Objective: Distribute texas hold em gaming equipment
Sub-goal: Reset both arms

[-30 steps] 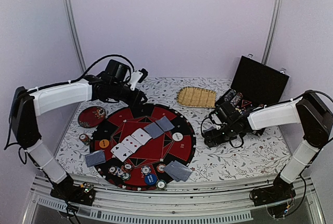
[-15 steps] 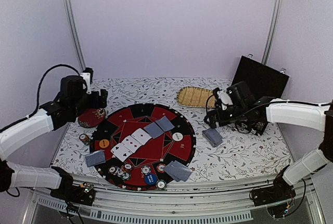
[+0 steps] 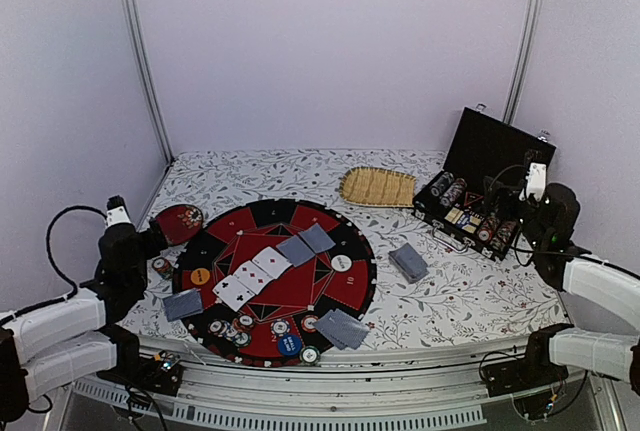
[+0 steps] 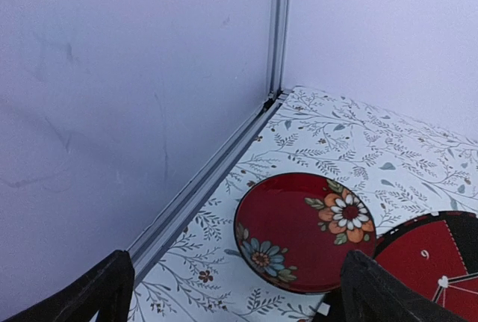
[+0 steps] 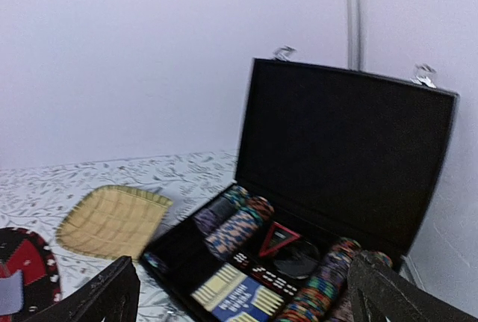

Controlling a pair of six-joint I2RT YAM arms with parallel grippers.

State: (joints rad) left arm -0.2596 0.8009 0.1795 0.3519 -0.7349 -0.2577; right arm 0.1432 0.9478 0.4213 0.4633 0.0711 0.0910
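Note:
A round red-and-black poker mat [image 3: 330, 296] lies mid-table. On it are face-up cards [image 3: 250, 276], grey-backed cards [image 3: 305, 244], a white button [image 3: 341, 263], an orange button [image 3: 200, 276] and chips [image 3: 280, 336] along its near rim. More grey-backed cards [image 3: 183, 304] sit at its left and near right [image 3: 343, 328]. A grey deck [image 3: 407, 262] lies on the cloth right of the mat. My left gripper [image 3: 148, 241] [image 4: 235, 299] hangs open and empty at the left edge. My right gripper [image 3: 527, 219] [image 5: 243, 296] is open and empty, facing the chip case [image 3: 490, 191].
A red flowered dish [image 3: 177, 223] [image 4: 305, 231] sits just ahead of the left gripper, by the wall rail [image 4: 202, 187]. A woven straw tray [image 3: 378, 187] [image 5: 112, 221] lies at the back. The open black case [image 5: 343, 158] holds rows of chips [image 5: 239, 225].
Both arms have pulled back from the mat to the table's near corners, and the left gripper has opened wide. The deck now lies free on the cloth right of the mat.

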